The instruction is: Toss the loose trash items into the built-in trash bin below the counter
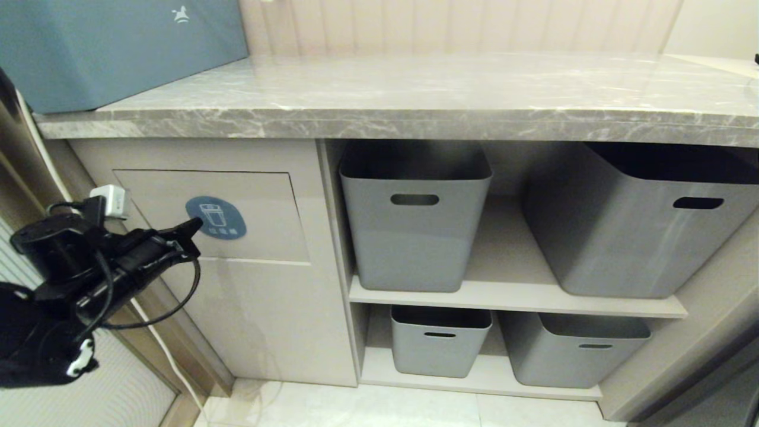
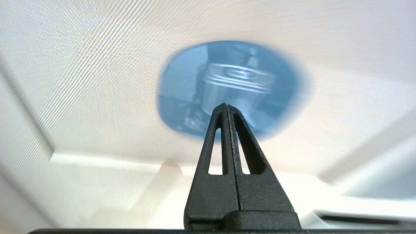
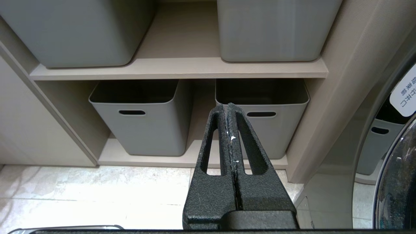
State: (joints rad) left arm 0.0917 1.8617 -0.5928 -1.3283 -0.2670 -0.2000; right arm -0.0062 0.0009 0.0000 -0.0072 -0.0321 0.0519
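Grey marble counter [image 1: 415, 95]: long slab with white veins and a thick polished edge, running across the top of the head view; no loose scraps visible on the stretch in view.
Blue box [image 1: 112, 47]: sits on the counter's far left end.
Built-in trash bin [image 1: 249, 296]: beige cabinet front under the counter's left part.
Flap [image 1: 261, 213]: rectangular panel in the upper half of that front, lying flush.
Sticker [image 1: 216, 217]: blue oval with a white bin icon, in the flap's middle.
Left gripper [image 1: 193, 228]: raised level in front of the flap, tip pointing at the sticker's left edge; contact cannot be judged. Fingers [image 2: 224, 143] pressed together along their whole length, nothing between them.
Left wrist view: sticker fills the middle, directly beyond the closed tip.
Right gripper [image 3: 227, 109]: out of the head view; in its own view it hangs low, facing the lower shelf. Jaws pressed flat together with no object in them; tiny white flecks sit on the seam.
Grey tubs [image 1: 415, 219]: four with slot handles, two on the upper shelf and two below, right of the bin front.
White plug [image 1: 112, 200]: on the left arm, a separate white cable trailing down behind it.
Floor [image 1: 356, 409]: pale tiles.
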